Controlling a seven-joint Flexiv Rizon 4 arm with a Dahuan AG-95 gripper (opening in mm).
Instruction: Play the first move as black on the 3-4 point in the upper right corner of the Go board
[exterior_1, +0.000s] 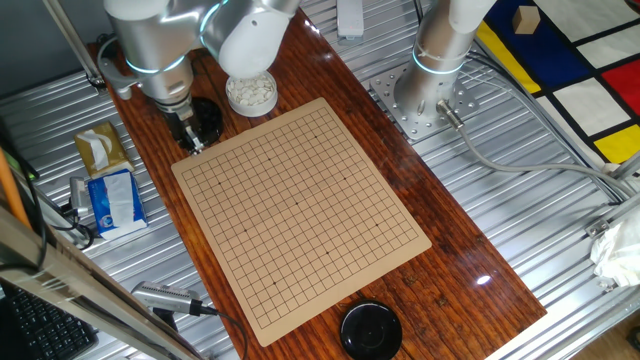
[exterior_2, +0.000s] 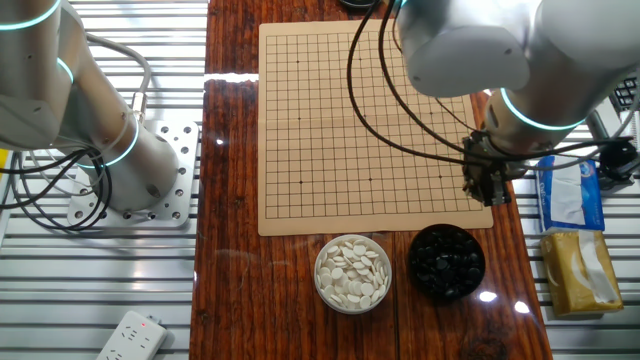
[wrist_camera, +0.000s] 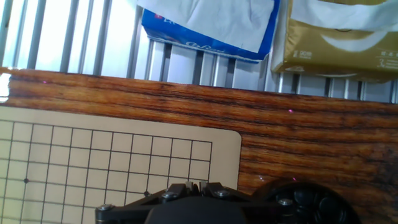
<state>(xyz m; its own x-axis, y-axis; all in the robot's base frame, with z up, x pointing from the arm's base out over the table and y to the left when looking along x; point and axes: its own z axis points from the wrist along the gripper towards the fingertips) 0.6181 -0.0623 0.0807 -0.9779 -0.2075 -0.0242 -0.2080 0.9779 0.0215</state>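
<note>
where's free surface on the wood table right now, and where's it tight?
Free: the Go board holds no stones; bare wood strip along its side toward the arm base. Tight: the corner where the gripper hovers, beside the black-stone bowl and white-stone bowl.

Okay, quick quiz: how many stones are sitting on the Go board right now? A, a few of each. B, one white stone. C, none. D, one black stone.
C: the Go board shows only bare grid lines in both fixed views, while the white stones and black stones sit in their bowls beside it.
</note>
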